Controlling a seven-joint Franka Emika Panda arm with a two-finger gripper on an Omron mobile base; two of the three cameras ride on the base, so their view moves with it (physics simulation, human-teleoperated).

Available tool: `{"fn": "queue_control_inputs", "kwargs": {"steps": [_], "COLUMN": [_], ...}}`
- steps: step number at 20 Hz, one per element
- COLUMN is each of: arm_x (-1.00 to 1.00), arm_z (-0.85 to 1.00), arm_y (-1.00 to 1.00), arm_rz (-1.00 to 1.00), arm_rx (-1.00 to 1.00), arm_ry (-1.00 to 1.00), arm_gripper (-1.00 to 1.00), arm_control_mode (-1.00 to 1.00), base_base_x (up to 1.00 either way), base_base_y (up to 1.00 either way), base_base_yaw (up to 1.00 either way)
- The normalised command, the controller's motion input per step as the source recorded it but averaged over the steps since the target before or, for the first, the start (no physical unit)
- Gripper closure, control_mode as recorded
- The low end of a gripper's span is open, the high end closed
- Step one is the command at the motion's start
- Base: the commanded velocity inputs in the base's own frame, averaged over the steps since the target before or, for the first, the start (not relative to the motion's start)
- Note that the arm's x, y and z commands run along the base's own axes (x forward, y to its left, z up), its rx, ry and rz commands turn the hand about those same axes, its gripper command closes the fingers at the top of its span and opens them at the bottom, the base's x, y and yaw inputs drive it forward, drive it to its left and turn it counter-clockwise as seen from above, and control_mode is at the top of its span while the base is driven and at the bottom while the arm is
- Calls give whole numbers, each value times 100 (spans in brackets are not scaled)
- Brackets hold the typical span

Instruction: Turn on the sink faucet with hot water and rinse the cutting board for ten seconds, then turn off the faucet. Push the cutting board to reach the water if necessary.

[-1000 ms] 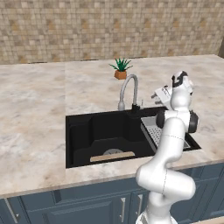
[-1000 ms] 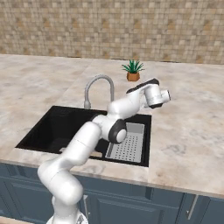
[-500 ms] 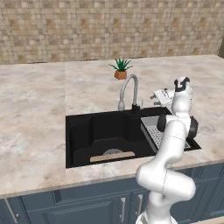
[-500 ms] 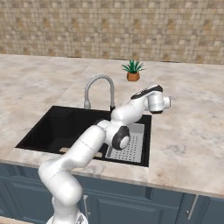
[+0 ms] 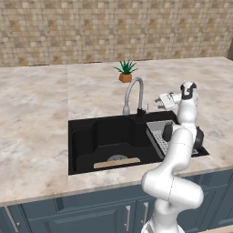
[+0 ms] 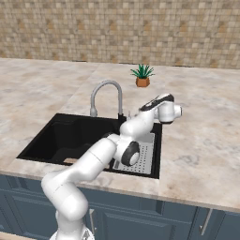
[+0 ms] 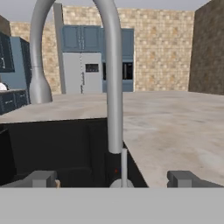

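Left base view: cutting board [image 5: 117, 162] lies flat at sink [image 5: 86, 141] front edge, well apart from sink faucet [image 5: 134, 95]. No stream visible. Hand [image 5: 164, 99] spread wide, grasping nothing, just right of the faucet base; half a second back it sat slightly higher. Hand view: fingertips [image 7: 41, 178] flank the faucet's handle [image 7: 124, 162]. Drain tray [image 6: 146, 149], potted plant [image 6: 142, 75] on marble surface [image 6: 197, 131] unchanged.

Arm: white, dark joints, rising from the base, bent at the elbow, forearm reaching forward and upward, wrist turned sideways. Gripper [image 7: 113, 178]: held level, jaws spread wide, nothing between the fingers [image 7: 41, 178]. Hand [image 5: 169, 98] seen from the left base view appears to point leftward, though small there.
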Motion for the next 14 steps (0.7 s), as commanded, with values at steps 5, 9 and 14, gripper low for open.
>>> {"fn": "queue_control_inputs", "kwargs": {"steps": [5, 9, 14], "arm_x": [18, 21, 22], "arm_z": [-6, -8, 0], "arm_y": [0, 0, 0], "arm_rz": [0, 0, 0], "arm_rx": [0, 0, 0], "arm_ry": [0, 0, 0], "arm_gripper": [-100, -100, -100], "arm_control_mode": [-100, -100, -100], "base_base_x": [0, 0, 0], "base_base_y": [0, 0, 0], "base_base_yaw": [0, 0, 0]}}
